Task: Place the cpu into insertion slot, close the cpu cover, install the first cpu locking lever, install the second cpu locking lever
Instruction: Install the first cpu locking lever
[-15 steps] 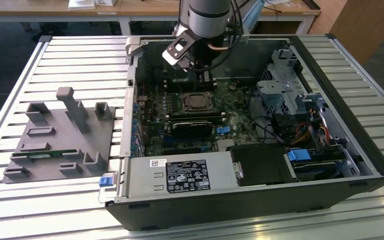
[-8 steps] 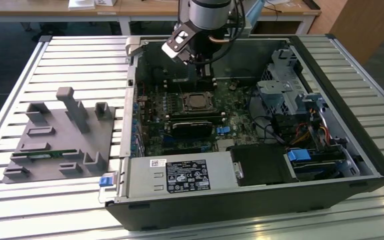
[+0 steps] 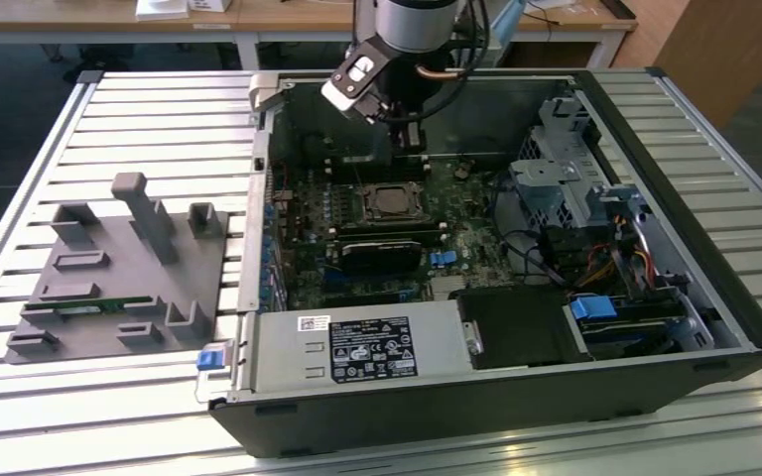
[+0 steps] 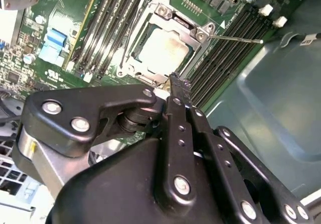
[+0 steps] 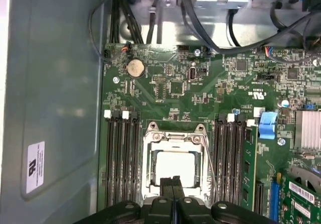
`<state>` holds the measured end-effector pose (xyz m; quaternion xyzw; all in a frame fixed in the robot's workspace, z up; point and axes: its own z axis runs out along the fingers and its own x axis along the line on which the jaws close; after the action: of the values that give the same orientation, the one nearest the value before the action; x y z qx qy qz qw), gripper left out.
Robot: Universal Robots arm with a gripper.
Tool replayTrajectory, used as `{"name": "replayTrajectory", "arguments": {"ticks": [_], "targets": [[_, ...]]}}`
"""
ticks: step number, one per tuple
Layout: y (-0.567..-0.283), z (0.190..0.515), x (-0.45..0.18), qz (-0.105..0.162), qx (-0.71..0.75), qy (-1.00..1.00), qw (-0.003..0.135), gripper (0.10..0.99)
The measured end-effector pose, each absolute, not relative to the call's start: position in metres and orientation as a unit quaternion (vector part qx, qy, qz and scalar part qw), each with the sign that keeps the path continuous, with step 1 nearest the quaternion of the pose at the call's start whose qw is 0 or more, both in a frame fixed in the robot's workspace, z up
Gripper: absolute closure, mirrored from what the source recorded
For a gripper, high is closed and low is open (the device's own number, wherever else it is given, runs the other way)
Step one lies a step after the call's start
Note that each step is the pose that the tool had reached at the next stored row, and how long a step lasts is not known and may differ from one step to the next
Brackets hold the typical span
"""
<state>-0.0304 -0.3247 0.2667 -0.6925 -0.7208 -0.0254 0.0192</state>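
The cpu lies in the insertion slot of the green motherboard, its dull silver top showing through the window of the cpu cover. In the second wrist view the cpu sits under the cpu cover, which lies flat over it. A thin wire locking lever sticks out sideways from the socket's corner, and the lever runs along one side of the socket. My gripper hovers just above the socket's edge, shut with nothing between the fingers. My gripper hangs inside the open case, above the socket.
Long black memory slots flank the socket on both sides. A black-labelled power supply box fills the case's near corner. The drive cage and cables stand at the exterior view's right. A grey fixture block sits on the slatted table.
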Motion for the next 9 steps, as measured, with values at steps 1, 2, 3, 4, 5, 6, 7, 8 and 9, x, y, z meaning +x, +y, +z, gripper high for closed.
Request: {"name": "replayTrajectory", "arguments": {"ticks": [1,2,3,4,5,6,7,8,9], "targets": [[-0.3247,0.2667,-0.0304,-0.025,-0.686,-0.727,0.019,0.980],[-0.3247,0.2667,-0.0303,-0.025,-0.679,-0.733,0.020,0.980],[-0.3248,0.2667,-0.0303,-0.025,-0.672,-0.740,0.020,0.980],[-0.3248,0.2667,-0.0304,-0.025,-0.665,-0.746,0.020,0.980],[-0.3247,0.2667,-0.0303,-0.024,-0.659,-0.752,0.020,0.980],[-0.3248,0.2667,-0.0303,-0.024,-0.652,-0.758,0.021,0.980],[-0.3247,0.2667,-0.0303,-0.024,-0.645,-0.763,0.021,0.980],[-0.3247,0.2667,-0.0303,-0.024,-0.638,-0.769,0.021,0.980],[-0.3247,0.2666,-0.0303,-0.024,-0.627,-0.779,0.021,0.980]]}}
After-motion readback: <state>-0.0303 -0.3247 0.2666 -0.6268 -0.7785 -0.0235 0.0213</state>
